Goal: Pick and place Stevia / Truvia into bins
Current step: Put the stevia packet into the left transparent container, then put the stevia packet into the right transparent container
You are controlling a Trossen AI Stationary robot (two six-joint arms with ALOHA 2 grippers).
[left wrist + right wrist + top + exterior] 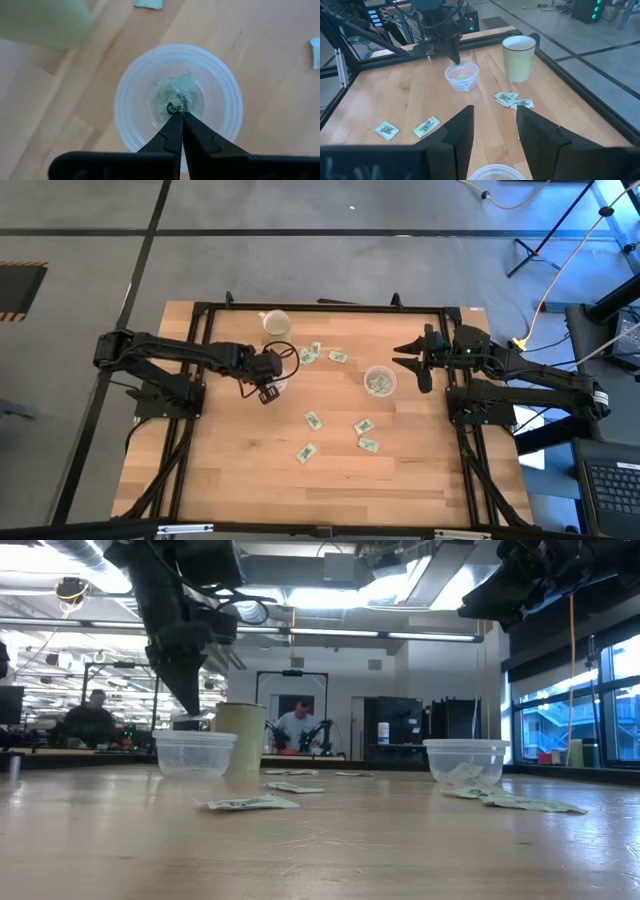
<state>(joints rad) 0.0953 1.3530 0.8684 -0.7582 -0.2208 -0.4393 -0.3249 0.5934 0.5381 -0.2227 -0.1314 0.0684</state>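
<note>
My left gripper is shut and points straight down over the left clear cup; a pale green packet shows right below its tips, inside the cup's mouth. The right clear cup stands on the table with packets in it. My right gripper is open, raised just right of that cup. Several packets lie flat on the table. My left gripper pinches the pale green packet between its two fingertips at the edge by the dark printed mark. The fingers come from above, pointing down. The packet hangs crumpled below the tips inside the cup's mouth.
An opaque cream cup stands near the far edge, behind the left clear cup. Black frame rails run round the table. Bare wood lies toward the near edge. People are in the room beyond.
</note>
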